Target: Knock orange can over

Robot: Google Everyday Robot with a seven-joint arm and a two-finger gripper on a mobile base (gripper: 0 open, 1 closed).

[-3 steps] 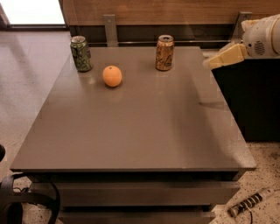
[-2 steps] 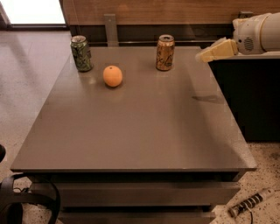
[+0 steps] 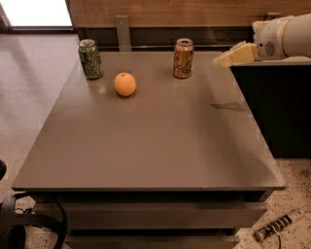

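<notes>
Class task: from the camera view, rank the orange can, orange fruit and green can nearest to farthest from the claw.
The claw is at the table edge, back right.
1. orange can, back centre-right
2. orange fruit, farther left
3. green can, back left

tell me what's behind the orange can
Behind the orange can lies the table's far edge, then a dark strip below a wood wall. The patch directly behind the can looks clear. The hand hovers off to its right, apart from it.

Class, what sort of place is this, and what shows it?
Probably an office break area: speckled floor, wood-panelled wall, grey table holding the orange can. The gripper hovers right of that can.
</notes>
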